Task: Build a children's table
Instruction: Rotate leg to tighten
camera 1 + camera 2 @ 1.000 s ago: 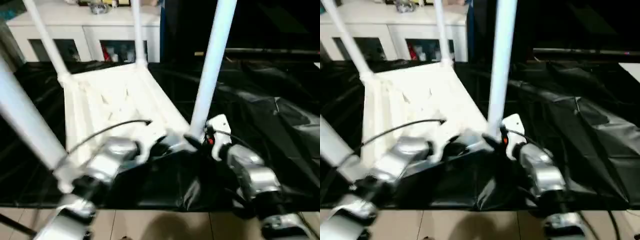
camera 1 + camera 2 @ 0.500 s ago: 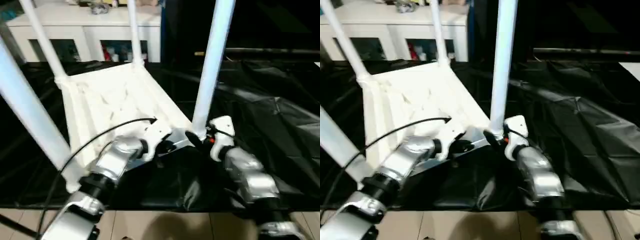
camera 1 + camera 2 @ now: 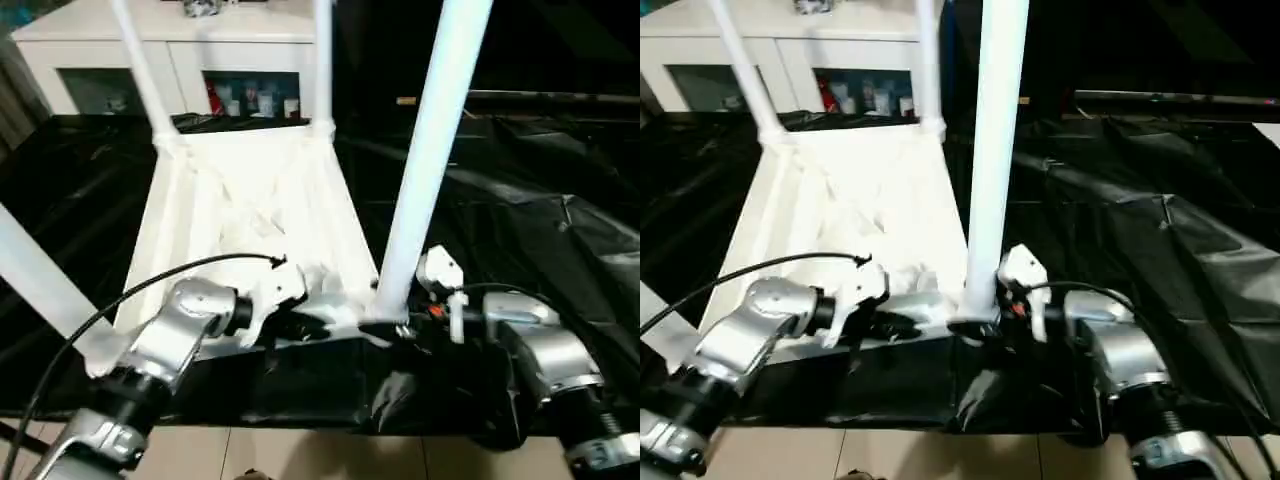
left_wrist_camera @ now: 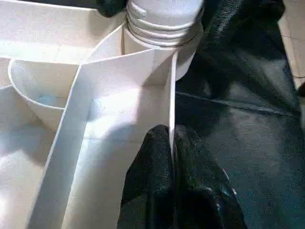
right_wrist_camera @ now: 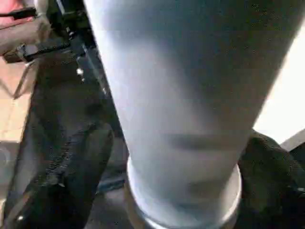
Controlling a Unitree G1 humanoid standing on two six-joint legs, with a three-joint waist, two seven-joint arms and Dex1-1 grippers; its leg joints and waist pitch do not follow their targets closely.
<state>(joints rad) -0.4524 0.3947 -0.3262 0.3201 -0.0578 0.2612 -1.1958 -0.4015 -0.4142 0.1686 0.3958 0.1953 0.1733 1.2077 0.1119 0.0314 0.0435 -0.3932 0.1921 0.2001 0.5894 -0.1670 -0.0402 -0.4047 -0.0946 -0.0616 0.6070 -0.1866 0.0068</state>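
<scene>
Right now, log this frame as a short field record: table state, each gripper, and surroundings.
tabletop: white tabletop lies underside up on the black-draped work table
legs: four white legs stand up from its corners; nearest right leg
left gripper: left gripper shut on a thin rib of the tabletop's near edge
right gripper: right gripper, fingers either side of the nearest right leg's base, contact unclear
background: white cabinet

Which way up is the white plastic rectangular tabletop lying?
Upside down: the white plastic rectangular tabletop shows its ribbed underside, and the long white tube legs point upward.
</scene>
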